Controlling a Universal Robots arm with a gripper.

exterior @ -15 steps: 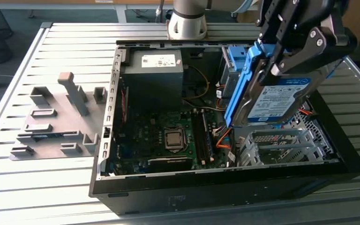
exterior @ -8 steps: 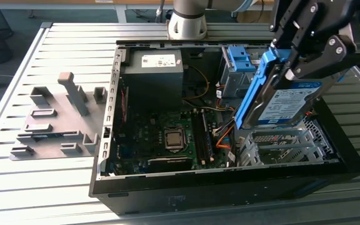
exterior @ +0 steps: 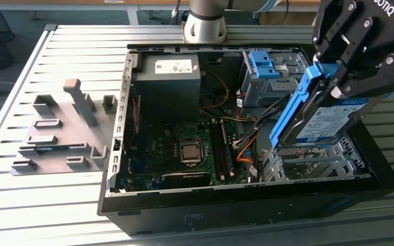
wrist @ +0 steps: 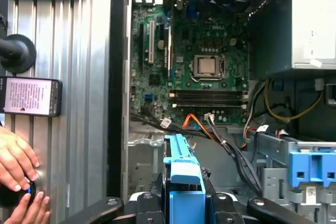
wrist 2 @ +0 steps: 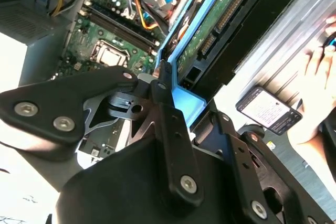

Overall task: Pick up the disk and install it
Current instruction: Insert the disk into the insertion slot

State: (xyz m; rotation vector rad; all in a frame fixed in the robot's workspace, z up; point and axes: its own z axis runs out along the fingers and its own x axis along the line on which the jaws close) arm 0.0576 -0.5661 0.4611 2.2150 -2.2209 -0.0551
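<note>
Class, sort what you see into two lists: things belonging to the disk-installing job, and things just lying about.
Job: the disk, the gripper shut on it, the open computer case.
Lying about: grey fixture plate, phone.

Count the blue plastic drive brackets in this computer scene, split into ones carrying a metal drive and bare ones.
Blue plastic rails carrying the silver-grey metal hard drive, gripped by the black fingers: 1
Bare blue plastic bracket, seated in the black computer case: 1
Total: 2
</note>
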